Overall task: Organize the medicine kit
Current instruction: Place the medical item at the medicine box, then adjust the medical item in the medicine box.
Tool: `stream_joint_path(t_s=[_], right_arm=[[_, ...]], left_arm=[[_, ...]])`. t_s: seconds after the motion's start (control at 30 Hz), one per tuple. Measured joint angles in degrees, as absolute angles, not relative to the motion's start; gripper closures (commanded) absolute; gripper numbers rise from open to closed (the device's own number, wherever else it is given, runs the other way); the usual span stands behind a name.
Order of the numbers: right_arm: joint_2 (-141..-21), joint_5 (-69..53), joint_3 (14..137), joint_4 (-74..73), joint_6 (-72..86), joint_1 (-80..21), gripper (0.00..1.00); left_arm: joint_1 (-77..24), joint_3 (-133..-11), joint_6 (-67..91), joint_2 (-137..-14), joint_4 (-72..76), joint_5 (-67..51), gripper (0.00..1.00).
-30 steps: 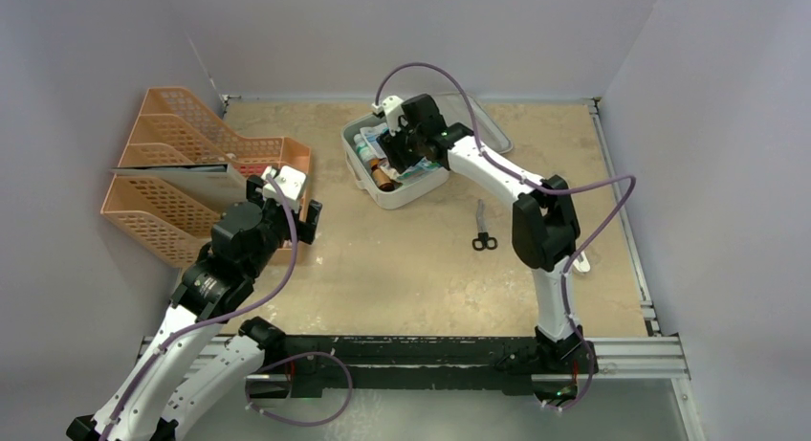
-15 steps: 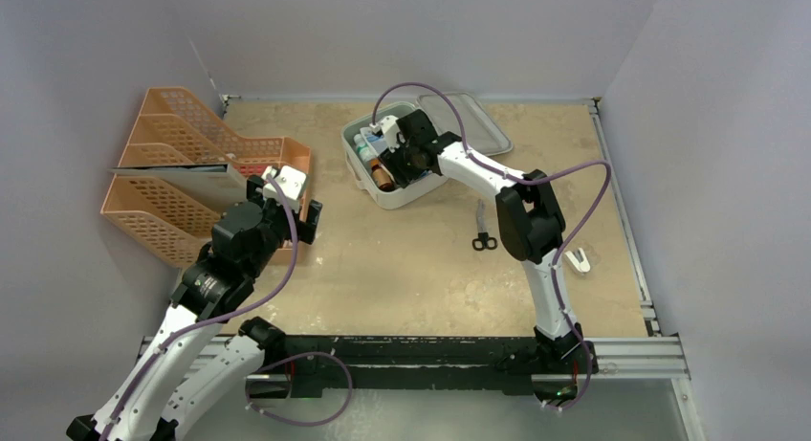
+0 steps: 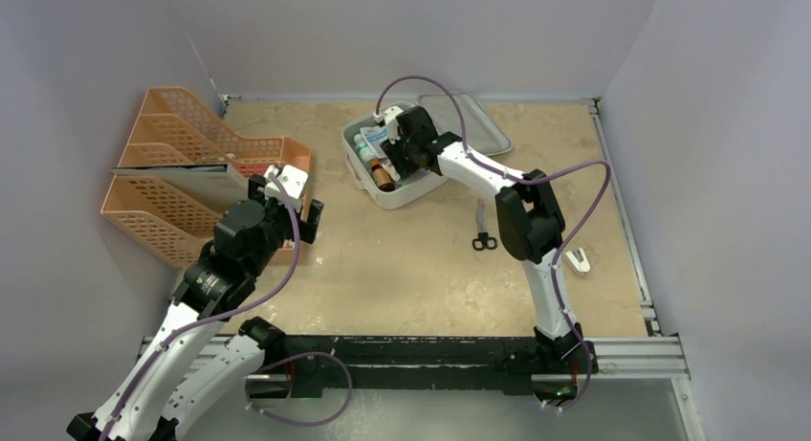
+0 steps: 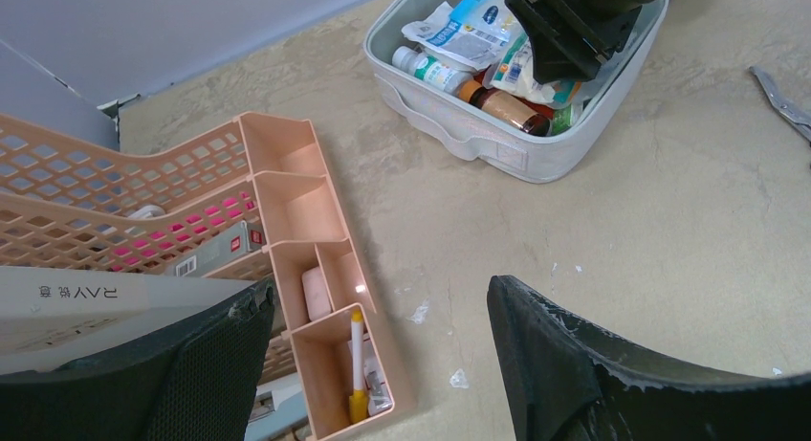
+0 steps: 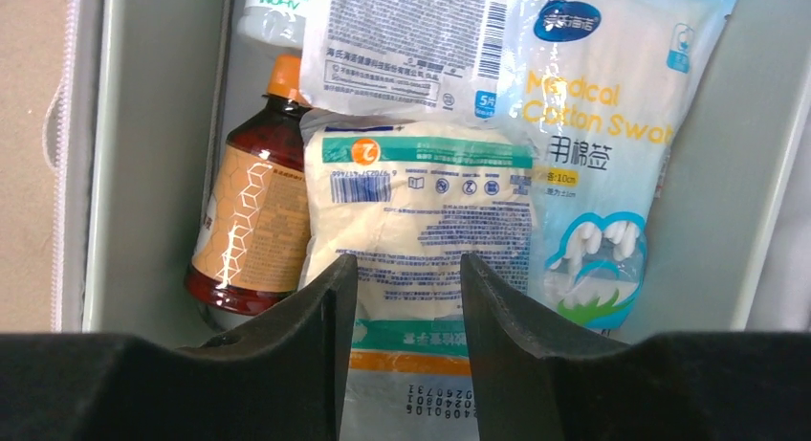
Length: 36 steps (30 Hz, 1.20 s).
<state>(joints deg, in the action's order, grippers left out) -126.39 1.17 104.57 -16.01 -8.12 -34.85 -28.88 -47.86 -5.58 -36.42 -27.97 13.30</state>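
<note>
The medicine kit (image 3: 406, 196) is a pale grey case lying open at the back of the table, its lid (image 3: 478, 125) flat behind it. My right gripper (image 3: 389, 150) reaches down inside it. In the right wrist view its jaws (image 5: 408, 265) stand a narrow gap apart over a white gauze packet (image 5: 421, 211), not visibly pinching it. A brown bottle (image 5: 253, 211) lies to the left and a cotton swab bag (image 5: 598, 154) to the right, within the kit's wall (image 5: 153, 173). My left gripper (image 3: 290, 190) hovers open and empty (image 4: 381, 286) beside the trays.
Orange mesh file trays (image 3: 182, 173) stand at the left with a small compartment box holding a pen (image 4: 356, 364). Scissors (image 3: 484, 238) lie on the table right of centre. A small white object (image 3: 577, 260) rests near the right arm.
My right gripper has moved deeper into the kit, and its jaws have narrowed. The left arm has stayed still.
</note>
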Motion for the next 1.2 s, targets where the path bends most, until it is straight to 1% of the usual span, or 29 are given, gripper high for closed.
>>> stream_joint_path(t_s=[0.23, 0.33, 0.43, 0.57, 0.67, 0.8, 0.9, 0.97, 1.1, 1.2], right_arm=[[-126.4, 1.6, 104.8, -16.2, -5.0, -34.9, 0.43], [-125.8, 1.3, 104.7, -16.9, -3.8, -34.9, 0.38], [-123.1, 0.8, 103.2, -17.3, -2.7, -34.8, 0.36], [-115.0, 0.6, 98.3, -17.8, -0.8, -34.7, 0.36], [-107.2, 0.8, 93.6, -18.2, 1.2, -34.3, 0.37], [-96.7, 1.9, 86.7, -19.0, 4.5, -33.3, 0.39], [-89.9, 3.0, 80.5, -20.1, 7.0, -32.9, 0.39], [-86.4, 3.8, 76.4, -21.2, 8.7, -32.7, 0.40], [-82.7, 4.3, 69.7, -22.7, 11.6, -32.7, 0.41], [-81.3, 5.0, 65.1, -23.7, 13.7, -32.7, 0.46]], left_arm=[[-28.9, -47.6, -5.2, -36.7, -27.6, 12.8, 0.20], [-28.9, -47.0, -4.0, -38.0, -26.5, 10.7, 0.22], [-28.9, -47.3, -1.9, -41.9, -25.3, 8.9, 0.25], [-28.9, -51.8, 3.1, -51.5, -25.7, 8.4, 0.30], [-28.9, -57.7, 6.7, -59.5, -26.7, 8.3, 0.37], [-28.1, -67.1, 10.5, -69.9, -27.4, 5.7, 0.49], [-26.1, -71.9, 12.2, -76.2, -26.8, 2.9, 0.52], [-25.0, -75.7, 13.0, -81.5, -26.1, 1.4, 0.54], [-23.6, -83.1, 13.9, -92.1, -25.0, -0.7, 0.67], [-23.0, -87.7, 14.3, -99.6, -24.1, -2.5, 0.76]])
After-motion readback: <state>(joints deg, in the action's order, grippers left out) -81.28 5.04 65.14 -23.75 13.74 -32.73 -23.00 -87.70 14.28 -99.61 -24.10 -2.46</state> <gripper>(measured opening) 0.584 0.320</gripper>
